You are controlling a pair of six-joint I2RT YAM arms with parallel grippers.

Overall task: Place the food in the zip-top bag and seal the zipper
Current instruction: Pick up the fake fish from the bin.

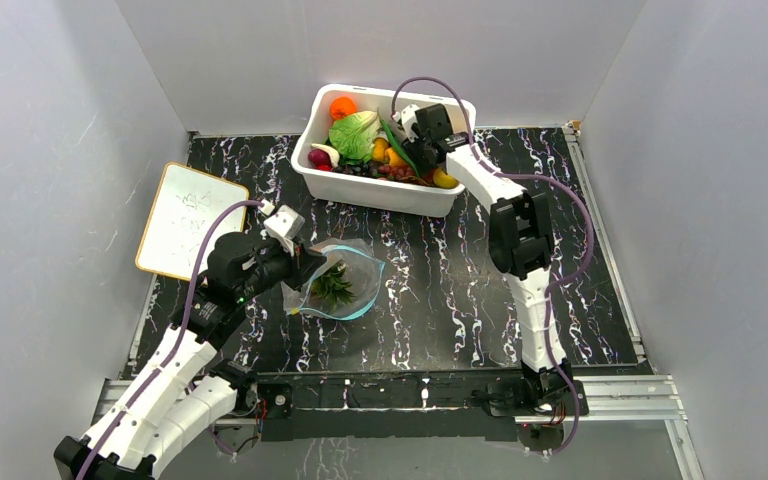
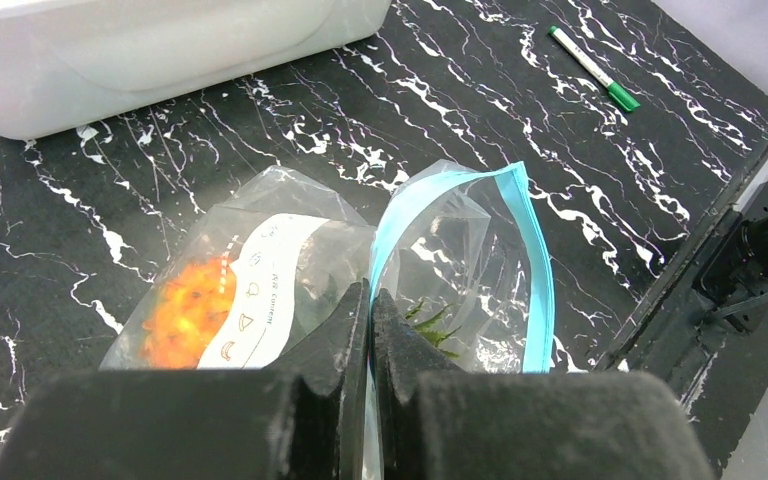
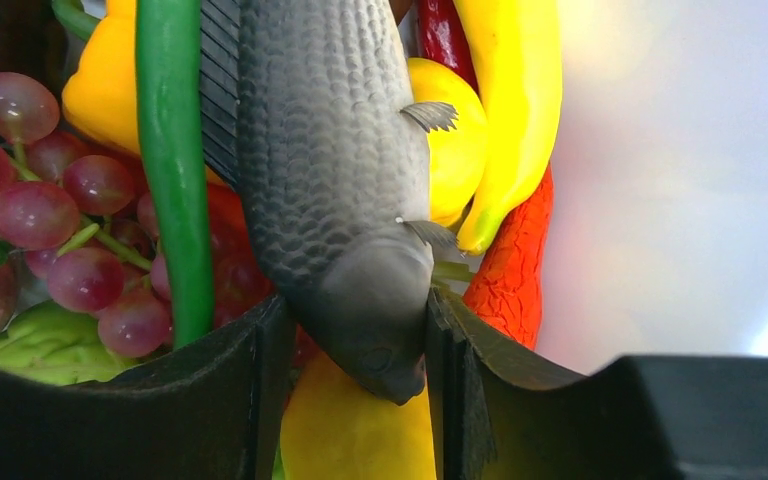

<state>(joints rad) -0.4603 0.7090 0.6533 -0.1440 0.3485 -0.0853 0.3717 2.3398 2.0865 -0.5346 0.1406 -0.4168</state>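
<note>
Near worktop's (image 1: 440, 290) front, left end effector (image 2: 370, 300): shut on zip-top bag (image 2: 460, 250) rim.
Right end effector (image 3: 355, 305): astride grey fish (image 3: 330, 170); we cannot tell grip.
Blurred: orange food (image 2: 190, 310) inside.

Overhead rear cam + close wrist cams; bag (image 1: 360, 275) shared.

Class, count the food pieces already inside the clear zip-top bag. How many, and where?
1. An orange pineapple lies inside the zip-top bag, whose edge the left hand pinches. Smaller pieces may hide behind the printed label.
</note>
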